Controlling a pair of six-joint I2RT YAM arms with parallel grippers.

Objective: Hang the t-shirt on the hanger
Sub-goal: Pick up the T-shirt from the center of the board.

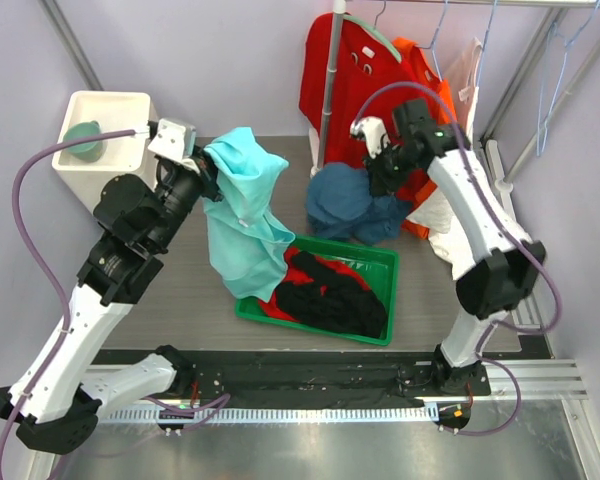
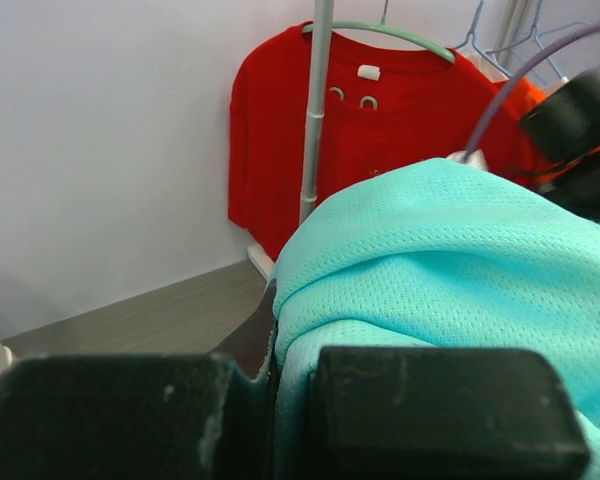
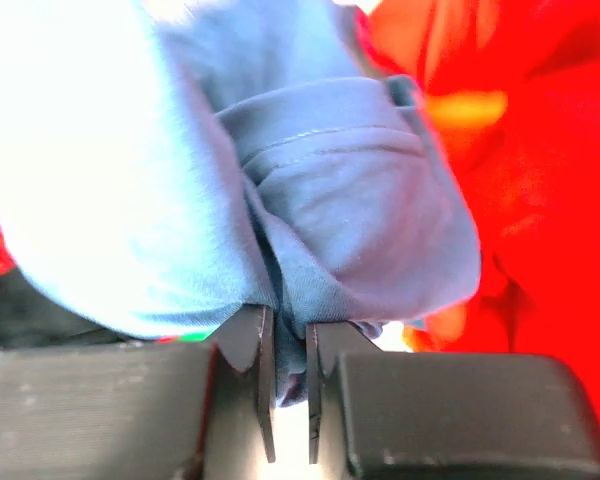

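Note:
The light turquoise t-shirt (image 1: 242,215) hangs in a bunch above the table, its lower end draping onto the green bin's left corner. My left gripper (image 1: 198,165) is shut on its upper fold; in the left wrist view the mesh cloth (image 2: 450,250) is pinched between the black fingers of that gripper (image 2: 295,400). My right gripper (image 1: 380,178) is shut on a darker slate-blue garment (image 1: 345,205), whose fold (image 3: 360,200) is clamped in its jaws (image 3: 290,390). A thin pale-blue wire hanger (image 1: 550,70) hangs at the far right, away from both grippers.
A green bin (image 1: 385,262) holds black and red clothes (image 1: 330,295). A red shirt (image 1: 345,70) on a mint-green hanger and an orange shirt (image 1: 425,60) hang by the rack pole (image 1: 328,90). A white box (image 1: 110,110) stands at back left.

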